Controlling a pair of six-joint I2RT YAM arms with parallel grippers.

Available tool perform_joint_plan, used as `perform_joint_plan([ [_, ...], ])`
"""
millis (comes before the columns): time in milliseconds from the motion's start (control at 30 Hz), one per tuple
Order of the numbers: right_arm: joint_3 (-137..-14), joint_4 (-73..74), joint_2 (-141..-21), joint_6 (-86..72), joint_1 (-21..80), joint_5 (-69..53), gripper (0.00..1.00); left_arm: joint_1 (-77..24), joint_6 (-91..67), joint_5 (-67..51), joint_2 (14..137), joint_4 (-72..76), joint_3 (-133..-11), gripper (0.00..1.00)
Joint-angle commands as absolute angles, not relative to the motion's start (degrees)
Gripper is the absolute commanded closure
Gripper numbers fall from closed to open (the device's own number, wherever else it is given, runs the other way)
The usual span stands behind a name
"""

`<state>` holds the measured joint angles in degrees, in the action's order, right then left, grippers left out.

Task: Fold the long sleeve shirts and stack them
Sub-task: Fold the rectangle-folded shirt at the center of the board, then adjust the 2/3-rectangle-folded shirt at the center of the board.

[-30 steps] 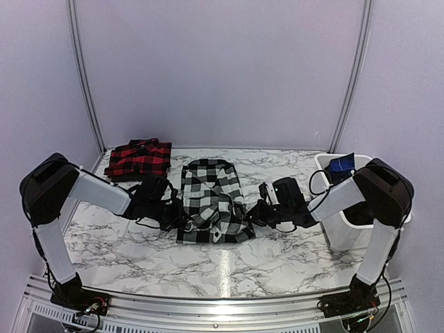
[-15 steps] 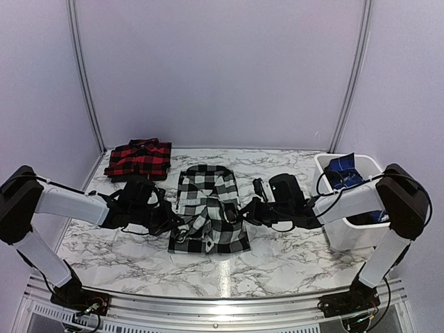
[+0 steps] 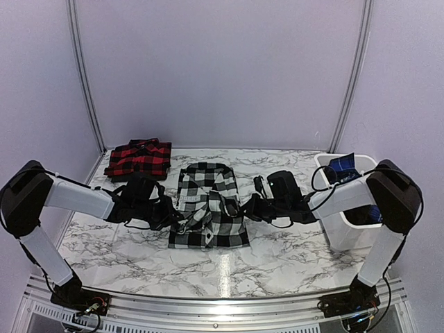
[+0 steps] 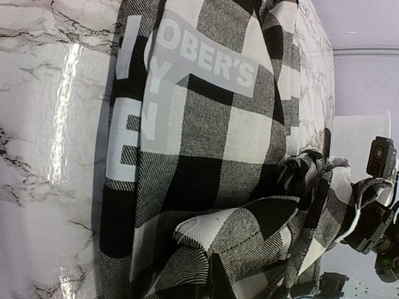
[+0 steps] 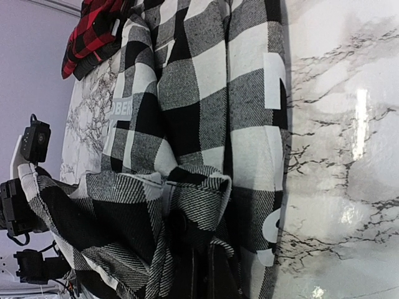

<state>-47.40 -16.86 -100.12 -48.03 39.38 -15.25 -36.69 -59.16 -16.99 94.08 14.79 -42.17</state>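
Observation:
The black-and-white check shirt (image 3: 208,201) lies in the middle of the table, white block letters showing in the left wrist view (image 4: 128,140). My left gripper (image 3: 179,219) is shut on its near left hem; the cloth bunches at the jaws (image 4: 215,280). My right gripper (image 3: 244,208) is shut on the near right hem (image 5: 202,261). Between them the hem is lifted and draped over the shirt's lower part. The red-and-black shirt (image 3: 139,158) lies folded at the back left, also in the right wrist view (image 5: 93,31).
A white bin (image 3: 331,229) with a blue item (image 3: 341,166) stands at the right, close behind my right arm. Marble tabletop (image 3: 277,257) runs in front of the shirt. Walls close the back and sides.
Both grippers lifted the near hem of the black-and-white shirt a little higher. The red shirt has not moved.

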Motion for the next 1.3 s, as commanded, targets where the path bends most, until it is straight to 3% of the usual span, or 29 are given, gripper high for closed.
perform_joint_plan([
  [0, -50.1, -17.4, -100.6, -46.3, 37.6, -15.2, 0.99, -35.7, -58.6, -15.9, 93.4, 14.7, -43.0, 0.95],
  [167, -52.8, -15.3, -100.2, -43.3, 36.8, -15.8, 0.84, -34.7, -57.9, -14.9, 91.8, 14.1, -42.8, 0.70],
  [433, -58.5, -7.1, -98.1, -36.5, 36.6, -13.7, 0.50, -33.5, -53.2, -11.8, 87.5, 7.8, -44.7, 0.37],
  [567, -58.2, -4.3, -95.3, -35.0, 36.6, -11.6, 0.44, -33.3, -49.2, -10.4, 83.2, 3.6, -45.5, 0.26],
  [633, -57.3, -3.8, -93.9, -34.7, 37.0, -10.9, 0.43, -33.3, -46.9, -11.6, 82.5, 1.4, -46.1, 0.26],
  [767, -56.5, -1.0, -91.7, -32.7, 40.9, -7.2, 0.45, -33.8, -45.0, -14.7, 80.4, -1.2, -44.1, 0.36],
  [967, -56.2, -0.3, -90.6, -31.1, 47.7, -3.2, 0.60, -39.0, -43.0, -15.7, 77.9, -5.1, -40.6, 0.49],
  [1267, -63.2, 1.9, -99.7, -29.8, 54.7, -2.6, 0.83, -45.1, -44.8, -13.6, 81.7, -5.2, -39.7, 0.64],
])
